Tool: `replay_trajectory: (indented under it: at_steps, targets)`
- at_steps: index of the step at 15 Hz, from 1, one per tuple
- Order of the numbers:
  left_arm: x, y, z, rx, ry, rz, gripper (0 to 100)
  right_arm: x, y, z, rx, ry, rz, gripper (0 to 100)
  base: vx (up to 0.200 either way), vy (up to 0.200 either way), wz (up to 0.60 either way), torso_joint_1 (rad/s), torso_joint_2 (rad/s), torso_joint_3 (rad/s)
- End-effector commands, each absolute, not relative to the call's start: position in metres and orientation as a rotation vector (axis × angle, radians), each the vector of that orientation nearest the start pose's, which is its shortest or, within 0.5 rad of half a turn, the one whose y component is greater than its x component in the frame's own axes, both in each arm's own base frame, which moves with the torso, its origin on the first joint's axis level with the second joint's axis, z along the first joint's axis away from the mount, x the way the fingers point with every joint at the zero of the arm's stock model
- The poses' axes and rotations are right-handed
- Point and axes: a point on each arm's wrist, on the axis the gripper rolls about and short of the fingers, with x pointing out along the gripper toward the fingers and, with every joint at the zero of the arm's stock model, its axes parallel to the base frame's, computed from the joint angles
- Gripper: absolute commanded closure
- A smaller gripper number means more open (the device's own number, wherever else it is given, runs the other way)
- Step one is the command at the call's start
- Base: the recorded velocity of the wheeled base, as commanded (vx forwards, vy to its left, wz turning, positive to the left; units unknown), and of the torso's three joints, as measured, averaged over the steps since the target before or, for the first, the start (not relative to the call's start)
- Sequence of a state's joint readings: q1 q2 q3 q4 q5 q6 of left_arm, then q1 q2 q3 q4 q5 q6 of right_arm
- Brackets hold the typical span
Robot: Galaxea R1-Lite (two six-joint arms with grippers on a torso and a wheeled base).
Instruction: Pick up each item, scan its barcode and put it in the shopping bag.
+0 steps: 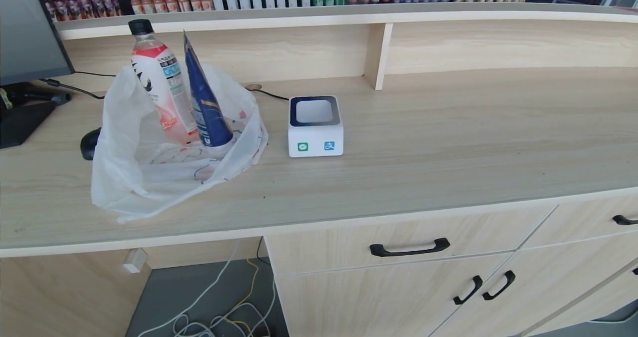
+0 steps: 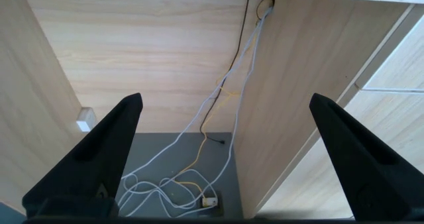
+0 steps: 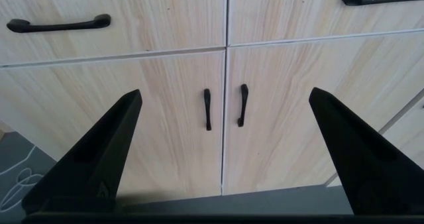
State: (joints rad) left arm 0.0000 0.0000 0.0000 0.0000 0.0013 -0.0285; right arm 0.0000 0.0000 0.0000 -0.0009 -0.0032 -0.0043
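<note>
A white plastic shopping bag (image 1: 149,177) lies open on the wooden counter (image 1: 423,142) at the left. Inside it stand a pink-labelled drink bottle (image 1: 162,85) with a black cap and a dark blue tube-shaped pack (image 1: 204,102), leaning against each other. To the bag's right sits the white box scanner (image 1: 315,126) with a dark-framed window on top. My left gripper (image 2: 225,161) hangs open below the counter, facing the knee space with loose cables (image 2: 199,164). My right gripper (image 3: 225,158) is open too, facing the cabinet doors (image 3: 165,118), nothing between its fingers.
A dark monitor (image 1: 30,28) and its stand sit at the counter's far left, with a black mouse (image 1: 89,143) behind the bag. A raised shelf with a divider (image 1: 377,55) backs the counter, bottles lined along its top. Drawers with black handles (image 1: 408,250) are below.
</note>
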Motion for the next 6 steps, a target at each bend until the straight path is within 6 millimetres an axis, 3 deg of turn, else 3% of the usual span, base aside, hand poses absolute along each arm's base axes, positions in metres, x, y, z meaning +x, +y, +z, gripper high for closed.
replay_trajectory:
  at_steps: [1,6]
  targets:
    - [-0.0227,0.0000,0.0755,-0.026,0.002,0.002,0,-0.0227,-0.0001,0.0757,-0.005,0.000,-0.003,0,0.000,0.000,0.00,0.000,0.00,0.000]
    - [-0.0227,0.0000,0.0755,-0.025,0.002,0.002,0,-0.0227,-0.0001,0.0757,-0.006,0.000,-0.003,0,0.000,0.000,0.00,0.000,0.00,0.000]
